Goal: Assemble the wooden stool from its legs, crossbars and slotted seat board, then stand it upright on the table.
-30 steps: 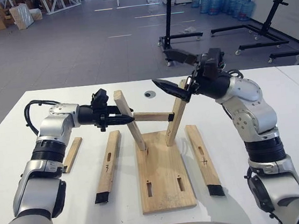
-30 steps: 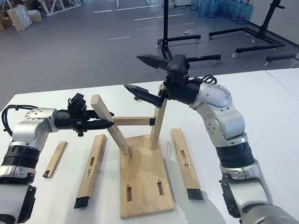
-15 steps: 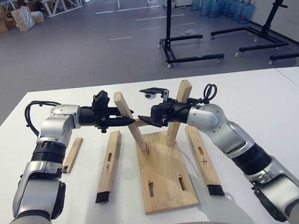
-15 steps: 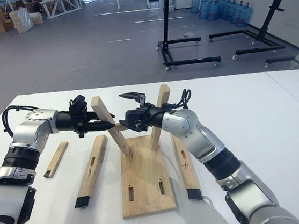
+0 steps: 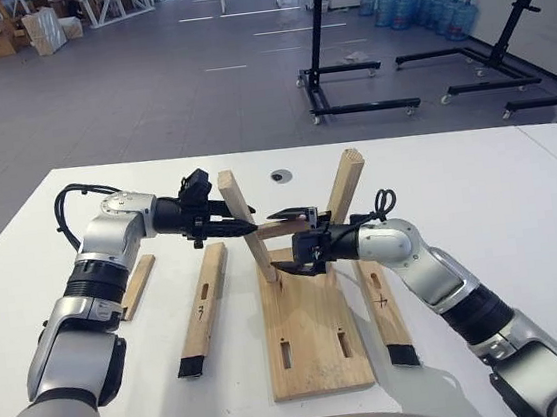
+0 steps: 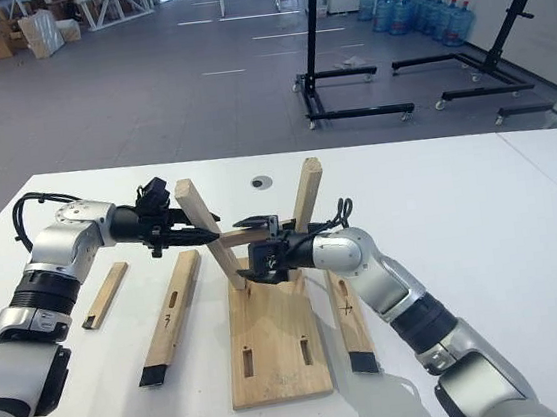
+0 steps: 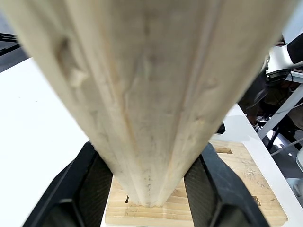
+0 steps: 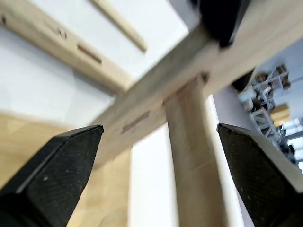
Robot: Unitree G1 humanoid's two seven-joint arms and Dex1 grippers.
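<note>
The left hand [image 5: 223, 230] is holding a leg [image 5: 245, 222] tightly between its fingers. This leg is standing slanted, with its foot in a slot of the board [image 5: 314, 345] below the hand. The right hand [image 6: 246, 250] is standing wide, with one finger above and one finger under the crossbar [image 6: 237, 239]. It is not yet touching the crossbar and is just beside the joint with the held leg. Behind the right hand the crossbar is running to the second leg [image 5: 346, 186], which is also leaning in the board.

I think the step in hand is seating the crossbar in the held leg. To do it well, the right hand should be closing squarely on the crossbar near the joint. It should be pushing along the bar's own line, toward the left hand, while the left hand is bracing against the push. Pressing down or twisting could be levering a leg out of its slot. A loose leg [image 5: 201, 308] is lying on the surface [image 5: 522, 221] below the left hand, beside the board.
</note>
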